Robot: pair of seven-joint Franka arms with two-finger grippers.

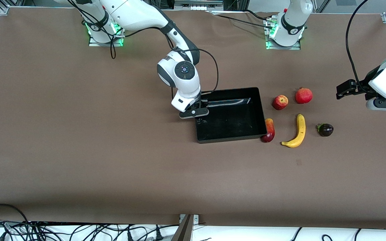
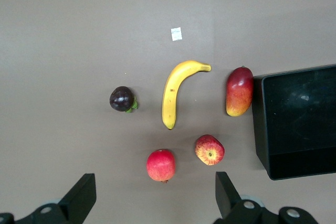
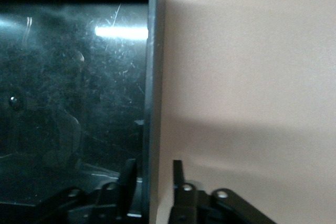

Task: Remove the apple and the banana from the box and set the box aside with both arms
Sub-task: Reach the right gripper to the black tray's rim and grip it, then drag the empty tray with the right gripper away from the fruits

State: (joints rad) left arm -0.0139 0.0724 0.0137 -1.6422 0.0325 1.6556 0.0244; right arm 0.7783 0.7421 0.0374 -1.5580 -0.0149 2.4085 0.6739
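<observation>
Clock dirs read on the front view.

1. Right hand (image 1: 194, 113) (image 3: 153, 163): down at the tray's 9 o'clock wall. 1 finger is inside the wall and 1 outside. The jaws are narrow but not clamped, w/ a slim gap visible on the outer side, so it grips nothing yet.
2. Tray (image 1: 262, 112) (image 2: 299, 124) (image 3: 152, 77): black, glossy, sits mid-table w/ no fruit in it.
3. Mango (image 1: 269, 130) (image 2: 239, 91): red-yellow, on the table just beside the tray's 4 o'clock corner.
4. Apple (image 1: 280, 102) (image 2: 209, 149): on the table at 1 o'clock of the mango, near the tray but apart from it.
5. Banana (image 1: 297, 132) (image 2: 173, 93): on the table at 3 o'clock of the mango and 5 o'clock of the apple. It touches neither.
6. Round red fruit (image 1: 303, 95) (image 2: 160, 164): at 3 o'clock of the apple, 12 o'clock of the banana.
7. Dark purple fruit (image 1: 325, 130) (image 2: 122, 98): at 3 o'clock of the banana, apart from it.
8. Left hand (image 1: 342, 89) (image 2: 153, 184): waits in the air over the table at the left arm's end, at 2 o'clock of the purple fruit. Its jaws are spread wide and hold nothing.
</observation>
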